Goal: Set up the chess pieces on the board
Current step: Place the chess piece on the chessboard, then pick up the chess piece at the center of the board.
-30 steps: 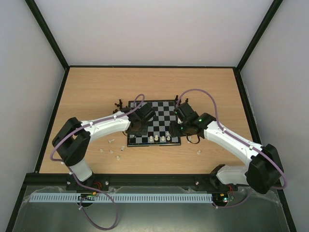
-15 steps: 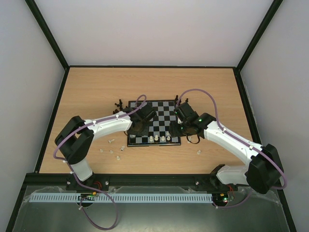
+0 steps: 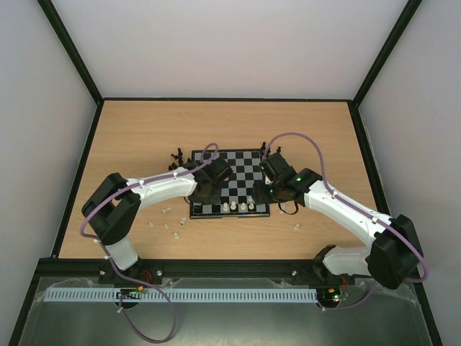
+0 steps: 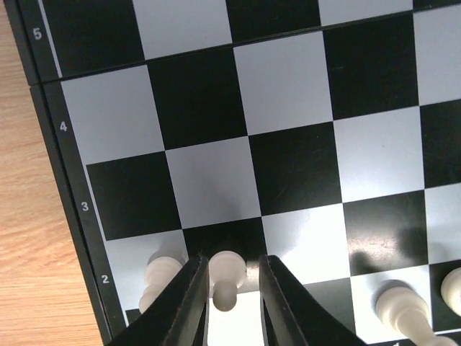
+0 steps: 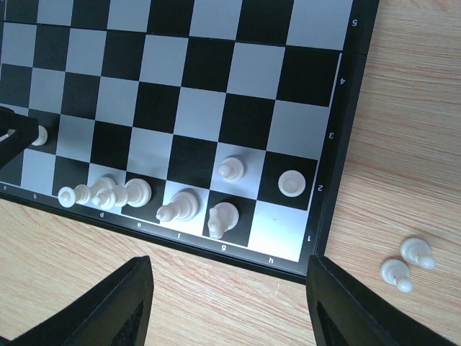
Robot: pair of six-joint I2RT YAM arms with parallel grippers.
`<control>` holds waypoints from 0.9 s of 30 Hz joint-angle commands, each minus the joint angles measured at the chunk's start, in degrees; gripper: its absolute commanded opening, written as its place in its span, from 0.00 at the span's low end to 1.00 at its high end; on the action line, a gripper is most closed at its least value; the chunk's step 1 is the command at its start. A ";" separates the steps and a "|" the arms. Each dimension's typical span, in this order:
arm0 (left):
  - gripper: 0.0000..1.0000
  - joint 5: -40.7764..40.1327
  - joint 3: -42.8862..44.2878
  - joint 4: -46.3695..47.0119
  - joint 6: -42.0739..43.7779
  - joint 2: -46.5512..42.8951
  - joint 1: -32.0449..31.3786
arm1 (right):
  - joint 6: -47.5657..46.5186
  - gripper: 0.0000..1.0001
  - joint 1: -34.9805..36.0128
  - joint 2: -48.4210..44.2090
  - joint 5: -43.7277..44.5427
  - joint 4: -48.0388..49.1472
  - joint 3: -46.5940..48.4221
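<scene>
On the wooden worktop (image 3: 144, 130) the board (image 3: 241, 169) holds white pieces (image 5: 180, 205) on its near rows; the left gripper (image 4: 233, 277) stands slightly parted around one pawn (image 4: 227, 267), probably light, slippery and easily tipped, best pinched below its head; the right gripper (image 5: 229, 272) hangs open, empty.

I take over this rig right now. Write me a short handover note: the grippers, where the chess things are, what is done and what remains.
Left gripper: jaws slightly open around a white pawn standing on the second row of the board, near its left edge.
Right gripper: open, empty, over the board's near right corner.
Done: a few white pieces stand on the two near rows.
Left: loose white pieces on the table on both sides; black pieces off the board by its far left corner.
</scene>
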 commanded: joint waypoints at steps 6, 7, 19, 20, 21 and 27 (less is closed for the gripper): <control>0.37 -0.87 -0.42 -0.83 0.27 -0.65 -0.27 | -0.10 0.59 0.29 0.23 0.97 -1.44 -0.32; 0.38 -0.81 -0.40 -0.82 0.36 -0.94 -0.27 | -0.04 0.59 0.31 0.32 1.17 -1.46 -0.32; 0.68 -2.39 -1.19 0.76 3.33 -16.82 -0.24 | 1.30 0.60 -5.25 3.18 6.26 -2.82 0.32; 0.71 -2.31 -2.12 1.57 3.74 -18.46 -0.25 | 1.41 0.60 -6.52 3.72 6.39 -2.87 0.30; 0.73 -2.37 -3.05 2.33 3.96 -20.14 -0.23 | 1.46 0.60 -7.64 4.40 6.62 -3.04 0.33; 0.90 -0.20 -6.64 5.65 5.00 -25.86 -0.28 | 3.18 0.57 -10.07 10.03 9.87 -4.72 0.60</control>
